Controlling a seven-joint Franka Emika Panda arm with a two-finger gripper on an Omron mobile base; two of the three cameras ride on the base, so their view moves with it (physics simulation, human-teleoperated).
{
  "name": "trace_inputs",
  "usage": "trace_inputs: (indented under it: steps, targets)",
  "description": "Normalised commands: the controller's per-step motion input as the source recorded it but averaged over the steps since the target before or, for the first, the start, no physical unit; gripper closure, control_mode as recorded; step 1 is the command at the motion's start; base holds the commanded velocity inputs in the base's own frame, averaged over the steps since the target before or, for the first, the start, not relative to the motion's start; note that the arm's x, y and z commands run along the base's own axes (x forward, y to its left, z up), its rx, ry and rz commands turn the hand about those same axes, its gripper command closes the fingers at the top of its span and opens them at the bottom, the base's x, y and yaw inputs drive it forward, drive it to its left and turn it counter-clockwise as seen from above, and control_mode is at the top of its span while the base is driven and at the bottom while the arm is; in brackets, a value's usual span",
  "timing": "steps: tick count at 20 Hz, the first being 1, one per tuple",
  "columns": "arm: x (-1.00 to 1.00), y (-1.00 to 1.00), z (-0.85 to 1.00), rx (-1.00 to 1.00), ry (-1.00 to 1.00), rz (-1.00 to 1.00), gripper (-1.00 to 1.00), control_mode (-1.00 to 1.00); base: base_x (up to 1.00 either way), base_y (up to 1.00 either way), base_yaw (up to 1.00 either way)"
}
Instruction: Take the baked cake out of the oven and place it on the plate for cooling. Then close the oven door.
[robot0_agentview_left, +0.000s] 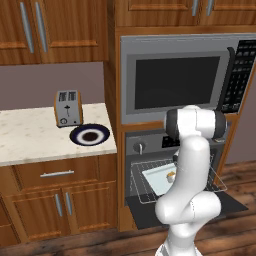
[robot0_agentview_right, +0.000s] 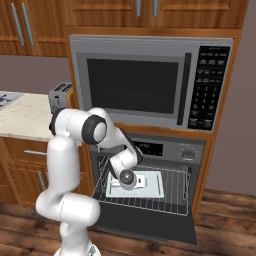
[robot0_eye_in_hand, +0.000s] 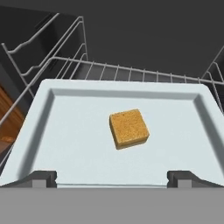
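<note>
the oven (robot0_agentview_left: 150, 145) stood with the oven door (robot0_agentview_right: 150, 225) dropped flat. on its wire rack (robot0_eye_in_hand: 131, 70) sat a pale baking tray (robot0_eye_in_hand: 65, 131), the baked cake (robot0_eye_in_hand: 128, 128) near its centre. the gripper (robot0_eye_in_hand: 112, 177) hovered at the cake's six o'clock, jaws wide, holding nothing. the plate (robot0_agentview_left: 90, 135) lay at the toaster's (robot0_agentview_left: 68, 108) five o'clock.

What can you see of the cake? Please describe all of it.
The cake is a small square block, tan-golden, with a fine crumb-like top and slightly darker sides. It looks whole and lies flat, turned a little askew to the edges of the pale tray under it. It sits near the tray's middle, touching only the tray floor, well clear of the raised rim. The tray rests on a wire rack in the open oven. The open gripper hovers before it, not touching.
</note>
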Motion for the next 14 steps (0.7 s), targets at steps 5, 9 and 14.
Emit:
trace_inputs:
  steps: [5,9,14]
  targets:
    - [0.23,-0.02,0.0,0.0,0.0,0.0,-1.0,-1.0,0.0,0.0,0.0]
    - [0.19,-0.08,0.0,0.0,0.0,0.0,-1.0,-1.0,0.0,0.0,0.0]
    - [0.09,-0.12,-0.01,0.0,0.0,0.0,-1.0,-1.0,0.0,0.0,0.0]
